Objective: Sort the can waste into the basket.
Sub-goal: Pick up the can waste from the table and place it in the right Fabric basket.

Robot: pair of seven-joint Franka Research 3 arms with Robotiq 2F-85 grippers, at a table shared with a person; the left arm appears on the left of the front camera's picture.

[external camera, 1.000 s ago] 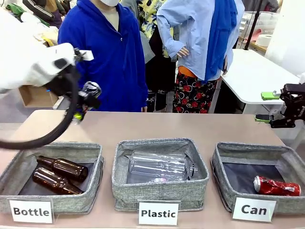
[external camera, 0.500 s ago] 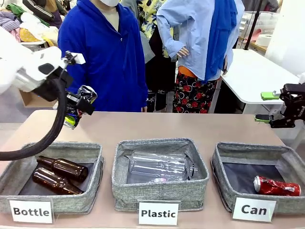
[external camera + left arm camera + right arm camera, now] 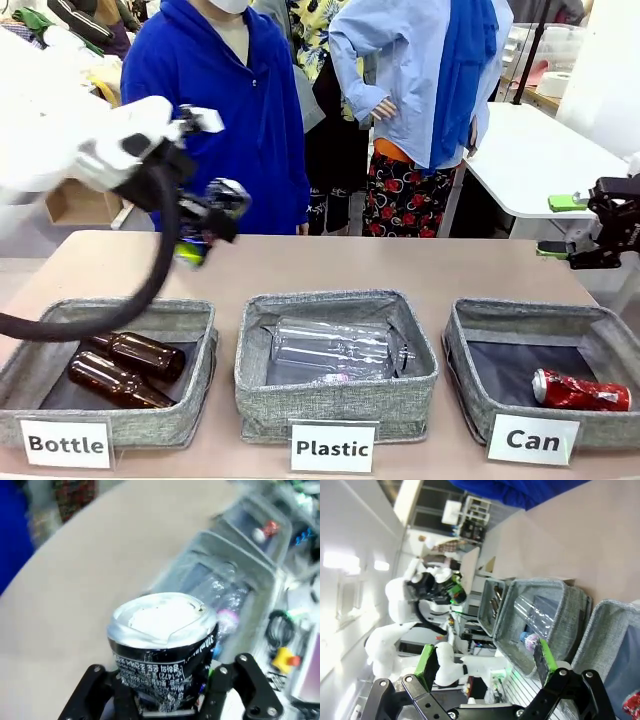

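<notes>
At the left, the left gripper [image 3: 205, 235] hangs in the air above the far part of the surface [image 3: 400, 265], over the gap between the "Bottle" bin [image 3: 110, 375] and the "Plastic" bin [image 3: 335, 365]. Its jaws are clamped on the black can [image 3: 222, 200] — the left wrist view shows that can [image 3: 162, 647] dented, silver end up, gripped between both fingers. The "Bottle" bin holds 2 brown glass bottles [image 3: 125, 365]; the "Plastic" bin holds clear plastic bottles [image 3: 330, 350]. Behind the surface stands a person in a blue top [image 3: 230, 110]. Farther right sits the basket [image 3: 480, 350] labelled "Can", with the crushed red can [image 3: 580, 390] lying on its dark bottom near the right wall. Beyond its far right corner the right gripper [image 3: 570, 225] hovers off the surface's edge — jaws spread wide, holding nothing.
</notes>
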